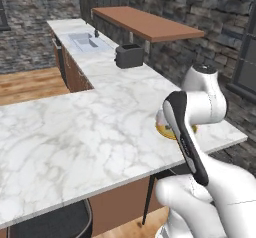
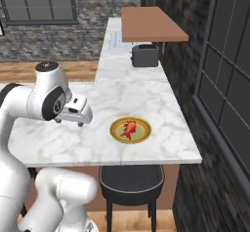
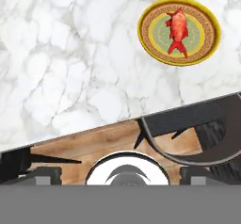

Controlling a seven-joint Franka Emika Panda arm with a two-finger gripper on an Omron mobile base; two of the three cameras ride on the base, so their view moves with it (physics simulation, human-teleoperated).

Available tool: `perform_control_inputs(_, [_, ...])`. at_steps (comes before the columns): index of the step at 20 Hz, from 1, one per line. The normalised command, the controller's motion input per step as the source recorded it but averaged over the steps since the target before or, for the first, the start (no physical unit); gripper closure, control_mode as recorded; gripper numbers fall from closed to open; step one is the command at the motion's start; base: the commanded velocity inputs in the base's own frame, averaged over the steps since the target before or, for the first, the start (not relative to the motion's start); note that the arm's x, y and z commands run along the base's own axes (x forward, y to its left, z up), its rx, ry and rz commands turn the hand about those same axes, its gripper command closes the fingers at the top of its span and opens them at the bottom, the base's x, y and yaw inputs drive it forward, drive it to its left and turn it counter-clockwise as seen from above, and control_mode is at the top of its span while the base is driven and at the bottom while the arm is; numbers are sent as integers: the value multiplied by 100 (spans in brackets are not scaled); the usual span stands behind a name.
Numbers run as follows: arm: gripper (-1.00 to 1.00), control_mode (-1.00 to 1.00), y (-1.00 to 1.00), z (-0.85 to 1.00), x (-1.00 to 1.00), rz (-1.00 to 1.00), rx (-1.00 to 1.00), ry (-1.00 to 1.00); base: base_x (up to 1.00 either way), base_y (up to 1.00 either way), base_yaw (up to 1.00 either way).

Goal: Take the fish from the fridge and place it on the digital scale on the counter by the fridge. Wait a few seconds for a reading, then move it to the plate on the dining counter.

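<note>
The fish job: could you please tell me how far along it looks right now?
Done, it seems: the fish lies on the plate on the dining counter. In hand: nothing; the gripper hangs empty, apart from the plate. Left: nothing visible, though the weighing step cannot be checked here.

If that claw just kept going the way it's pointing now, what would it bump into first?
Probably the dining counter: the open gripper points down at bare marble beside the plate holding the fish. Depth is unclear.

fish (image 2: 129, 128) on plate (image 2: 117, 133) | plate on dining counter (image 2: 146, 94) | toaster (image 2: 145, 55) behind
</note>
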Motion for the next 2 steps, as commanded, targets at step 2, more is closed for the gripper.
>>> perform_control_inputs(2, [-100,-100,80,51,-100,0,-1,-2,0,0,0])
